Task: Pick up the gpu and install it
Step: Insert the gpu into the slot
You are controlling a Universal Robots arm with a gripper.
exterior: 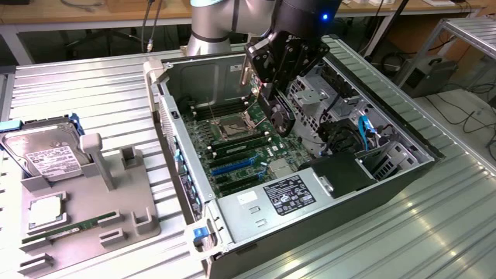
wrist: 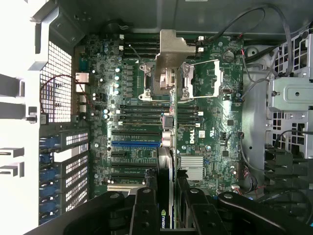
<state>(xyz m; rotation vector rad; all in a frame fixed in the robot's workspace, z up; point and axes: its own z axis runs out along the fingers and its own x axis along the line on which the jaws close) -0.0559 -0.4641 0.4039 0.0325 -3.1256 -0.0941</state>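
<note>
My gripper (exterior: 269, 93) hangs over the open computer case (exterior: 403, 125) and is shut on the gpu (exterior: 277, 116), a thin black card held on edge above the motherboard (exterior: 240, 145). In the wrist view the gpu (wrist: 166, 161) appears edge-on between the black fingers (wrist: 142, 210), with its pale metal bracket (wrist: 173, 49) at the far end, over the CPU socket area. The card hovers clear of the board, beside the blue expansion slot (wrist: 134, 144), which stands free.
On the grey fixture (exterior: 85, 203) at the exterior view's left sit a silver hard drive (exterior: 46, 152), a green RAM stick (exterior: 66, 228) and a small silver square part (exterior: 46, 212). Inside the case are a power supply (exterior: 291, 195), a drive cage (exterior: 314, 96) and cables (exterior: 364, 131).
</note>
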